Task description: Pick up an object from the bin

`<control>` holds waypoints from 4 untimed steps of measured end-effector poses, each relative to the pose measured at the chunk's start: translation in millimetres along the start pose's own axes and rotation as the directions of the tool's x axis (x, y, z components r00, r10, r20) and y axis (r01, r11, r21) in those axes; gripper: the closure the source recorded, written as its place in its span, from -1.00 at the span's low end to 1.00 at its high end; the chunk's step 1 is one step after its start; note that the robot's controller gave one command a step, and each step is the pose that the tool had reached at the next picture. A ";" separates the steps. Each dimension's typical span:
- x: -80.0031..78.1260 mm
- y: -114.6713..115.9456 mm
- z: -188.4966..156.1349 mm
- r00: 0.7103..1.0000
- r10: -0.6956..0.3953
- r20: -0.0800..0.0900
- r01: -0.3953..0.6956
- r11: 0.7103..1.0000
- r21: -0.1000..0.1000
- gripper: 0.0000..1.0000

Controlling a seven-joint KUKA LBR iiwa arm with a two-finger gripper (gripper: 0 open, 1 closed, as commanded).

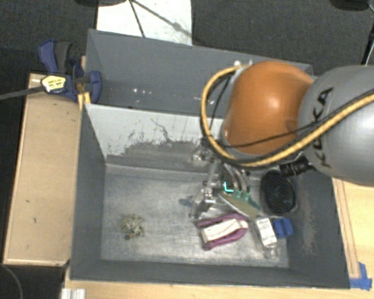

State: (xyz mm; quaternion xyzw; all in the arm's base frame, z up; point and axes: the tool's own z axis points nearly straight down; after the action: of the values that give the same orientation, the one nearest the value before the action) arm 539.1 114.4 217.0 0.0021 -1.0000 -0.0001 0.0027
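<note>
Down in the grey metal bin (90,188), the gripper (202,203) sits low over the floor, a little toward 3 o'clock from the floor's middle. It hangs beneath the orange cover (264,107) on the wrist. The silver arm (358,130) reaches in from the 3 o'clock side, with a yellow cable (206,108) looped round the cover. Whether the gripper is released or clenched I cannot tell: from above, its tip reads as a cluster of metal parts.

Closest to it is a purple-and-white packet (222,231). It lies flat on the floor just at the gripper's 5 o'clock, with its long side running from 8 o'clock up toward 2 o'clock. Whether the gripper touches the packet cannot be told.

At the gripper's 3 o'clock, just beside it, a flat green piece (240,199) pokes out from under the wrist, partly hidden. Further toward 3 o'clock, a black round thing (279,192) with a ribbed face lies close to the bin's right wall. At 4 o'clock from the gripper, a small white-and-blue item (270,230) lies by the packet's right end, near it and seemingly apart.

Well apart from all these, toward 8 o'clock on the floor, a small grey-brown clump (131,225) lies alone. The bin's far wall at 12 o'clock carries scratch marks (152,135).
</note>
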 end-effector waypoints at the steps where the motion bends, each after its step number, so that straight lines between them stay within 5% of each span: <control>1: 5.4 -55.0 128.0 0.998 0.065 -0.001 -0.065 0.998 0.001 -1.00; 2: 3.1 -52.7 123.6 0.998 0.066 0.007 -0.066 0.998 -0.002 1.00; 3: 3.1 -52.9 123.6 0.998 0.069 0.007 -0.068 0.998 -0.001 -1.00; 4: 22.8 -111.8 138.5 0.937 0.348 0.006 -0.348 0.937 -0.004 -1.00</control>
State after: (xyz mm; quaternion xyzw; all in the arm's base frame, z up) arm 515.9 2.6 78.6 -0.1748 -0.9846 -0.0010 -0.0006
